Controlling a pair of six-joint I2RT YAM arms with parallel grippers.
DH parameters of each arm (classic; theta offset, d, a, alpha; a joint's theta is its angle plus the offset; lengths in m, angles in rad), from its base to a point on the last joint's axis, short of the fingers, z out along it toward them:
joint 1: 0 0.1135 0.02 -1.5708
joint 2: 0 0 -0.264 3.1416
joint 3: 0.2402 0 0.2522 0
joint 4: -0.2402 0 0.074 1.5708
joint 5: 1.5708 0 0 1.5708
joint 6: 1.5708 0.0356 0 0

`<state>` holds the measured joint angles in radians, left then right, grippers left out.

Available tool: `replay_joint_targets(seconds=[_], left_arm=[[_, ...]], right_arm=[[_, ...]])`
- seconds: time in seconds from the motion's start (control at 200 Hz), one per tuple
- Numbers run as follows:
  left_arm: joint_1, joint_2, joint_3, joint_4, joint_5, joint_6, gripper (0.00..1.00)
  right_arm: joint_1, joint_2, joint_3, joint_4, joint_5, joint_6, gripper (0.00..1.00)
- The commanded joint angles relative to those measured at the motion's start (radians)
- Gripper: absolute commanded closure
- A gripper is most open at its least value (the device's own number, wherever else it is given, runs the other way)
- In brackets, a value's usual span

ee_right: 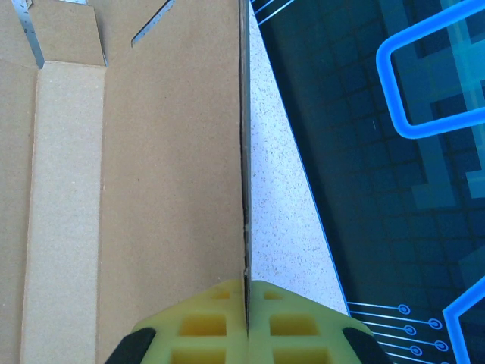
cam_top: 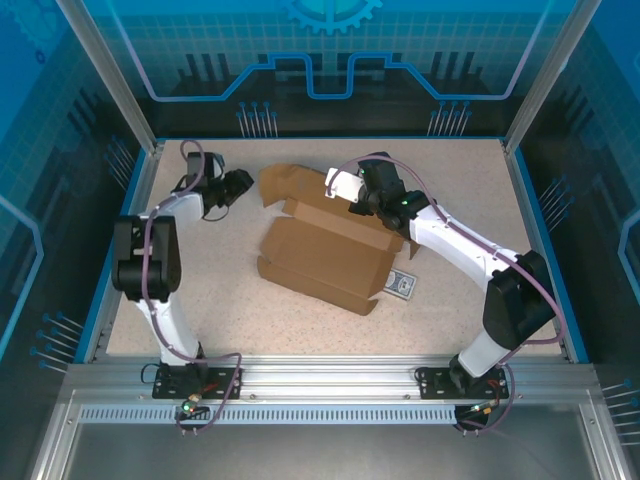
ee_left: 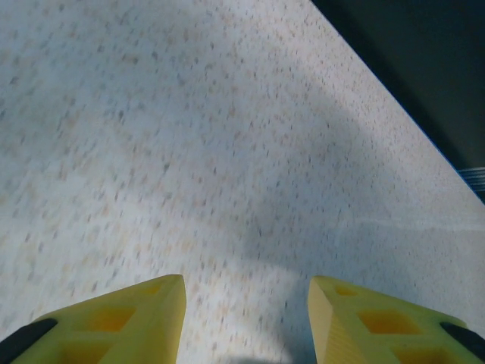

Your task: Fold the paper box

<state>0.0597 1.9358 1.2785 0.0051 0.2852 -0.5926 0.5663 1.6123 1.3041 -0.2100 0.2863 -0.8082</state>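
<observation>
**Right pincer grips the far wall while the left hangs free**

The paper box (cam_top: 325, 250) lies mid-table, half formed. Its broad brown base is flat on the speckled table (cam_top: 200, 300), and a small patterned card (cam_top: 402, 284) sits just beside its near right corner. The right gripper (ee_right: 246, 303) is clenched on the top edge of the far panel (ee_right: 151, 189), with the cardboard pinched thin between its yellow fingers. The left gripper (ee_left: 246, 280) hangs over bare table to the left of the box. Its fingers (ee_left: 136, 318) are spread and hold nothing.

The step in hand looks like raising this far wall. To do it well, the right arm should swing the panel about its crease rather than pull it, so the base does not slide. The left gripper would best come in low and press the base, or catch the loose flap (cam_top: 285, 182) at the far left. The pinch should stay near the edge, because a deeper bite could buckle the board.
</observation>
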Motion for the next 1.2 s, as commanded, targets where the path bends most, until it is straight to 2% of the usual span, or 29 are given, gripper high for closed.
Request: replay_joint_targets(seconds=[0.0,0.19,0.435,0.871,1.191], left_arm=[[-0.009,0.084,0.120,-0.122,0.065,0.061,0.52],[-0.059,0.121,0.245,-0.203,0.148,0.160,0.51],[-0.089,0.087,0.208,-0.190,0.247,0.204,0.52],[-0.135,0.065,0.114,-0.117,0.276,0.233,0.51],[-0.147,0.045,0.033,-0.036,0.264,0.251,0.51]], right_arm=[[-0.011,0.008,0.037,-0.008,0.001,0.023,1.00],[-0.006,0.027,0.052,0.007,0.012,0.033,1.00],[0.007,0.066,0.079,0.030,0.058,0.035,1.00],[0.020,0.096,0.088,0.039,0.071,0.029,1.00],[0.046,0.149,0.061,0.098,0.139,-0.070,1.00]])
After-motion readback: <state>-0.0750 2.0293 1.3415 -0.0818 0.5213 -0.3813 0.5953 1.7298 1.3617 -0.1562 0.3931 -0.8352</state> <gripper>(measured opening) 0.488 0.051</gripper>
